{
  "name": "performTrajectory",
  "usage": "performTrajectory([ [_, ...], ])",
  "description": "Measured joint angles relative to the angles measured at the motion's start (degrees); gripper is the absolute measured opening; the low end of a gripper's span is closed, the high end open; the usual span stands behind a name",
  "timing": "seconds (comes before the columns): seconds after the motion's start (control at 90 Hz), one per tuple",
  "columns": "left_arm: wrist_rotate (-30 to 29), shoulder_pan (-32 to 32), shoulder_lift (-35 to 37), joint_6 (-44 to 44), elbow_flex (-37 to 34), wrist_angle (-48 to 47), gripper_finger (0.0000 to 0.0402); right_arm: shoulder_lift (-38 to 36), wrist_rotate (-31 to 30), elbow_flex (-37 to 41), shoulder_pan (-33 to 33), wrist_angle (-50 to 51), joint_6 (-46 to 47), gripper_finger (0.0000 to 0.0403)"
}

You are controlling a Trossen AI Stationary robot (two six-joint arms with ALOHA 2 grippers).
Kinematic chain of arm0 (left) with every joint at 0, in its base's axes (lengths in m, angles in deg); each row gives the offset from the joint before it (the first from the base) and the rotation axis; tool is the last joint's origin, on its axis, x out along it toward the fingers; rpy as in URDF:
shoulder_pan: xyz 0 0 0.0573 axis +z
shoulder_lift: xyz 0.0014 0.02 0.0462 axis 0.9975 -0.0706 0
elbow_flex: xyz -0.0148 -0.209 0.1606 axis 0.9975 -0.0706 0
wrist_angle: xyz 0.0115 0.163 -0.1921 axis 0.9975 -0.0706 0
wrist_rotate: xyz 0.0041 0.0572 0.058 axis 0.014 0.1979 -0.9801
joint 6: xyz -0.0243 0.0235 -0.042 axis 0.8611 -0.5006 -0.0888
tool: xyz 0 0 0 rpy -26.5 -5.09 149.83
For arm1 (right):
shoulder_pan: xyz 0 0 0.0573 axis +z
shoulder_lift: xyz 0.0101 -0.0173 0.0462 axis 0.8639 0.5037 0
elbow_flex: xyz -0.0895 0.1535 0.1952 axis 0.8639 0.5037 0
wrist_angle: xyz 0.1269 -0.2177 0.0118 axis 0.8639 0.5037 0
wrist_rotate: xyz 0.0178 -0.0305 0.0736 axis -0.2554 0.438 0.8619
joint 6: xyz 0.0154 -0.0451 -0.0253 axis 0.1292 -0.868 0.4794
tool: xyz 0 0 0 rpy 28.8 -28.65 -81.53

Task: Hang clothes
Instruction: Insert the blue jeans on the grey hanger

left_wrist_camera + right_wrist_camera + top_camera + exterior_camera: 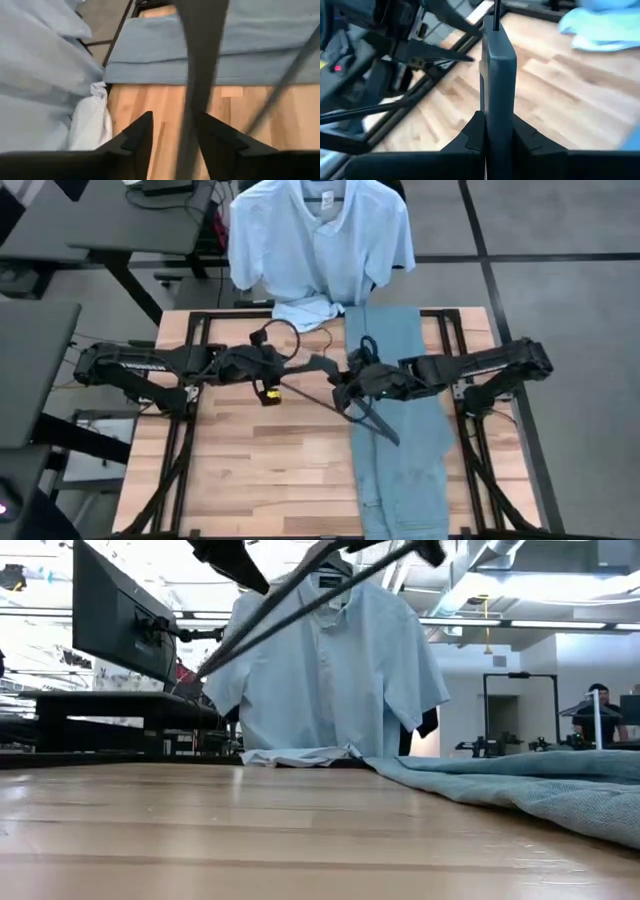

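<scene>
A pale blue collared shirt (pixel 315 240) hangs beyond the table's far edge, and its hem (pixel 305 310) rests on that edge. Light blue jeans (pixel 400 410) lie flat along the right part of the table. Both arms meet over the table's middle at a dark hanger (pixel 375 420), which is raised above the wood. My right gripper (pixel 497 127) is shut on one of its flat bars. My left gripper (pixel 175 125) stands open, with another dark bar of the hanger (pixel 195 75) running between its fingers. My left gripper has the hanger's bar close against one finger (pixel 212 135), with a gap on the other side; I cannot tell whether it touches. My right gripper pinches a flat grey bar of the hanger (pixel 497 95) between its two fingers, which lie along the bar. The hanger is lifted clear of the table.
Bare wood (pixel 260 470) lies open on the table's near left. A black metal frame (pixel 190 330) runs along the table's sides. Desks and a monitor (pixel 115 620) stand beyond the far left edge. A person (pixel 598 710) stands far off in the room.
</scene>
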Motion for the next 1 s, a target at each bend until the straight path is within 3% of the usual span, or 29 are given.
performTrajectory([
  [0.133,4.77,1.81,0.0,5.47,0.0,-0.04,0.0142,-5.12,-5.15,0.0,3.24,9.46,3.52,0.0028],
  [0.289,5.64,3.54,0.0,10.47,0.01,0.65,0.0143,-11.56,-11.42,0.0,7.89,19.63,8.67,0.0028],
  [0.478,18.76,4.36,-4.6,13.76,0.06,10.04,0.0144,-19.74,-20.88,0.0,12.73,25.97,9.88,0.0028],
  [0.644,21.99,1.86,-13.81,17.08,0.06,22.16,0.0144,-25.36,-26.41,-0.02,12.65,24.74,2.08,0.0028],
  [0.833,21.44,-0.09,-25.67,25.2,0.38,40.58,0.0144,-30.33,-27.13,-0.02,9.75,19.61,-10.74,0.0028],
  [0.911,20.61,-0.56,-31.86,26.24,3.55,45.73,0.0144,-32.44,-27.13,-0.02,8.66,16.56,-17.65,0.0028],
  [1.0,15.54,-1.36,-38.4,24.83,11.15,45.87,0.0144,-34.66,-27.11,-0.02,7.69,12.91,-24.74,0.0028],
])
